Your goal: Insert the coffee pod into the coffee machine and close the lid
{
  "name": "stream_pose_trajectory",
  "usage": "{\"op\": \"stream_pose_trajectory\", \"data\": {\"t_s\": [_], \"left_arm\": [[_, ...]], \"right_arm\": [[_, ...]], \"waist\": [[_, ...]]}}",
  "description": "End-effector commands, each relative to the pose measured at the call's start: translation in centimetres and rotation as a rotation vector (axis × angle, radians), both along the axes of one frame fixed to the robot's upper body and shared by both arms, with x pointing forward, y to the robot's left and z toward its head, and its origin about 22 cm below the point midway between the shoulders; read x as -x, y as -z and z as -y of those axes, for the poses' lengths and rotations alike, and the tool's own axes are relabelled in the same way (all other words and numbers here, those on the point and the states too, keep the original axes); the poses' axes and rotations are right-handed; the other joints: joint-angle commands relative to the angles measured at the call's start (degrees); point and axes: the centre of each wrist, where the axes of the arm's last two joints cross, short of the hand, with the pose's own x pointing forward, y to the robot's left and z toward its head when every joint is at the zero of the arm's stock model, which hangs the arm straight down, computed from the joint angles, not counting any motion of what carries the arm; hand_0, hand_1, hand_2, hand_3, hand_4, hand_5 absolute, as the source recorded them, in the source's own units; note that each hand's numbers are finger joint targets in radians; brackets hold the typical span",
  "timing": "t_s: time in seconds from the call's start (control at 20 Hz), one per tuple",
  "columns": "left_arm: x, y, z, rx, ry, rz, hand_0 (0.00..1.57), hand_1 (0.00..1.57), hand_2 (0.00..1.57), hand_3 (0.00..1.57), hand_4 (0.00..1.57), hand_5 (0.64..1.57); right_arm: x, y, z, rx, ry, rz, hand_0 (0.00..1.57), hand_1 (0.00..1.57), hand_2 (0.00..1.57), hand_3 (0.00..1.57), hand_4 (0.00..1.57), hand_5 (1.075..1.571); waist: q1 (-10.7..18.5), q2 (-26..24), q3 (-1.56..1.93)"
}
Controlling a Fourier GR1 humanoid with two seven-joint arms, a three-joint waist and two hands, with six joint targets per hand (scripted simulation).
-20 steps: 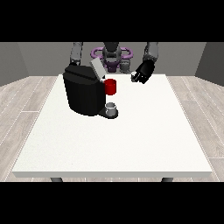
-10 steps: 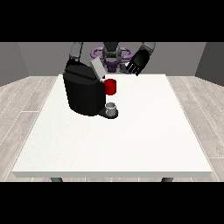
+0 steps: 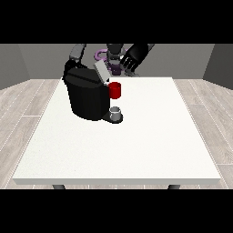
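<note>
On the white tabletop [image 3: 136, 145] the black coffee machine [image 3: 86, 98] stands toward ten o'clock from the centre, its grey lid [image 3: 102, 72] tilted up and open. A red thing at the machine [image 3: 115, 90] sits at its three o'clock side, and a grey thing [image 3: 116, 112] rests on the machine's base just below it; whether that is the pod cannot be told. The robot hand at the view's right [image 3: 132, 58] hangs above the tabletop's far edge, at one o'clock from the lid, fingers curled around a small whitish thing. The other robot hand is hidden behind the machine.

A large white table [image 3: 136, 150] stands on pale wood-plank flooring [image 3: 27, 104]. Plain grey walls [image 3: 182, 59] close the room behind it under even light.
</note>
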Motion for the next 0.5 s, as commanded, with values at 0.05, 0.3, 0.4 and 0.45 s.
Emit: {"op": "stream_pose_trajectory", "data": {"t_s": [0.05, 0.3, 0.4, 0.45], "left_arm": [[-0.1, -3.9, -1.8, -0.007, 0.011, 0.070, 1.17, 1.17, 1.25, 1.27, 0.48, 1.571], [-0.6, -6.0, -1.0, 0.011, -0.079, 0.138, 1.22, 1.22, 1.29, 1.24, 0.48, 1.571], [-0.5, -7.9, -2.2, -0.010, -0.074, 0.136, 1.24, 1.24, 1.29, 1.25, 0.48, 1.571], [-0.6, -7.4, -0.9, 0.001, -0.009, 0.114, 1.27, 1.27, 1.30, 1.26, 0.47, 1.571]], "right_arm": [[0.2, -0.2, -0.3, 0.043, 0.001, 0.060, 0.00, 0.00, 0.00, 0.00, 0.00, 1.571], [-1.9, -4.3, -0.2, 0.027, -0.014, 0.139, 0.00, 0.00, 0.00, 0.00, 0.18, 1.571], [-2.2, -4.6, -0.4, 0.024, 0.006, 0.118, 0.00, 0.00, 0.00, 0.00, 0.00, 1.571], [-2.6, -5.0, -0.7, 0.004, 0.018, 0.100, 0.00, 0.00, 0.00, 0.00, 0.00, 1.571]], "waist": [[-1.3, 3.5, -0.01], [-4.7, 8.0, -0.01], [-4.6, 8.7, -0.01], [-3.3, 7.3, -0.01]]}}
